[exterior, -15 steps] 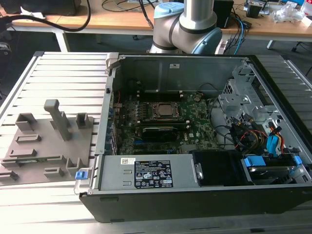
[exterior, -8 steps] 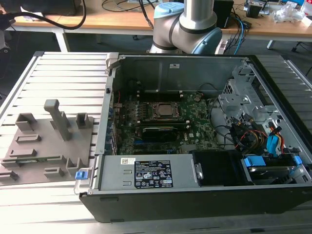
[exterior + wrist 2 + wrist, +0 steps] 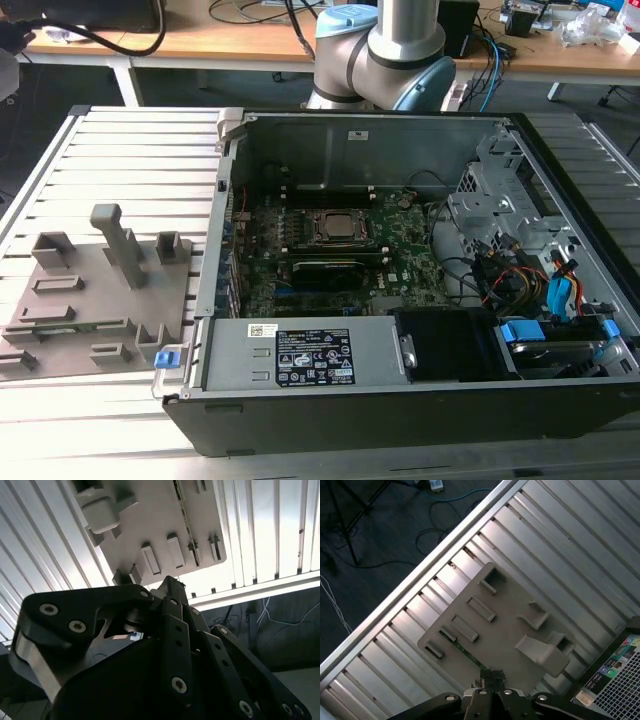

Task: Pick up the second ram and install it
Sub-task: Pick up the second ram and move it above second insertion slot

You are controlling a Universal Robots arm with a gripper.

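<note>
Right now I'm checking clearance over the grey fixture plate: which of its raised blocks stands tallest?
The slim, wide-headed post. The block on the exterior view's left of it and the block on its right are clearly lower.

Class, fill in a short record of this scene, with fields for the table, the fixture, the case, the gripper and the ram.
table: slatted metal
fixture: grey plate on the table, at the exterior view's left of the case
case: open, with the motherboard exposed
gripper: above the fixture in both wrist views
ram: thin green strip in a fixture slot, close by the gripper; it is not grasped
</note>
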